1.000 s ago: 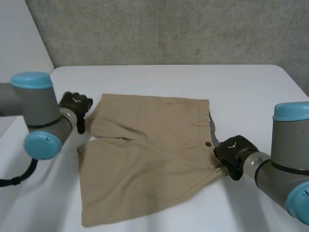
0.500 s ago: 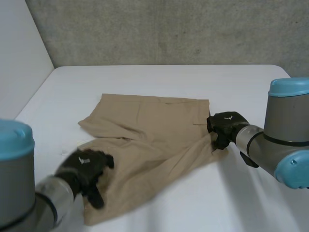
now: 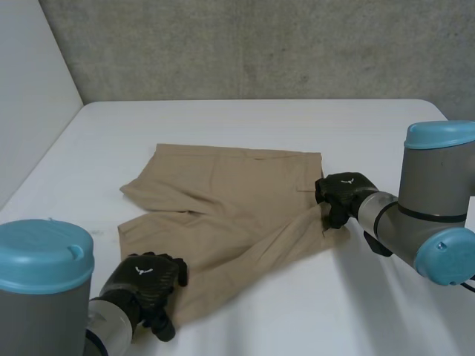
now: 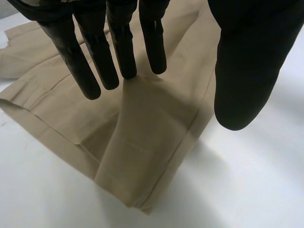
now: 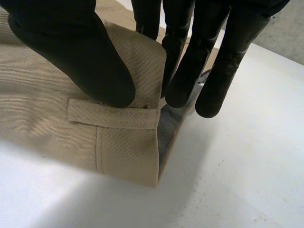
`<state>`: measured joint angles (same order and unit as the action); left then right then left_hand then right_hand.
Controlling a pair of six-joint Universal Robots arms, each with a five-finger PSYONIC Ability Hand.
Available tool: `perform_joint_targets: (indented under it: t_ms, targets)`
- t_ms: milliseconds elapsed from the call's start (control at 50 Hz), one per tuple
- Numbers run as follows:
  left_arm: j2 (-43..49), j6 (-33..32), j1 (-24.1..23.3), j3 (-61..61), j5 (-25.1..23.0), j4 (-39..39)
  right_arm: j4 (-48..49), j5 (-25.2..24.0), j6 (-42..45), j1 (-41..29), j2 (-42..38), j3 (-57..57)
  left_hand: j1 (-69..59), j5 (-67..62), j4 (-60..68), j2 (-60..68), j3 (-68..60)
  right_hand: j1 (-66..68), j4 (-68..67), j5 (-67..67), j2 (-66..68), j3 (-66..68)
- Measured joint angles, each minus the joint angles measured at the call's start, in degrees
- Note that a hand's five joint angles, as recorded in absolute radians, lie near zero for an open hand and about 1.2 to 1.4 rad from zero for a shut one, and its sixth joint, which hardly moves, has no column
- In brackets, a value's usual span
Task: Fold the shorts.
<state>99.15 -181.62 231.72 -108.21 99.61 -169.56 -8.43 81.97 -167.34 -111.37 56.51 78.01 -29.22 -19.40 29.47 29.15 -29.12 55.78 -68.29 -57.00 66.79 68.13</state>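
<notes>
One pair of tan shorts (image 3: 230,215) lies near the middle of the white table (image 3: 260,122). The waistband is toward 3 o'clock and the two legs toward 9 o'clock. The far leg lies flat. The near leg is creased by a diagonal ridge running from the waistband toward 7 o'clock, which suggests the cloth is drawn taut from the waistband end.

At the 3 o'clock edge the right hand (image 3: 343,191) grips the waistband. In its wrist view the thumb presses the outer face just above a belt loop (image 5: 111,118), and the fingers stand behind the raised edge, so the cloth is pinched between them. That edge is lifted off the table and its grey lining shows beneath. The stiff, stitched band is likely chosen because it gives a firm purchase that will not slip.

At the 7 o'clock corner the left hand (image 3: 145,282) hangs over the hem of the near leg. Its fingers are straight and spread and its thumb is apart, so it holds nothing. Whether the fingertips touch the cloth cannot be told. Its position suggests it is about to take the hem, so that both ends of the near edge can be raised together and laid over the far half.
</notes>
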Motion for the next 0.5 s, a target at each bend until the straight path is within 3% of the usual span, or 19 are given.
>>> perform_joint_targets:
  t_ms: [320,500]
  targets:
    - [6.1,-0.6,-4.2,2.0,2.5,-3.1,0.2,0.1,0.0,0.0,-0.1,-0.4,-0.1,-0.1,0.1,0.1,-0.1,0.0,0.0,0.0,0.0,0.0]
    - [7.9,-2.4,-4.1,2.2,6.7,-7.8,0.2,0.2,-0.1,0.0,-0.2,-0.5,-17.4,-16.1,16.3,16.5,-16.5,0.0,0.0,0.0,0.0,0.0]
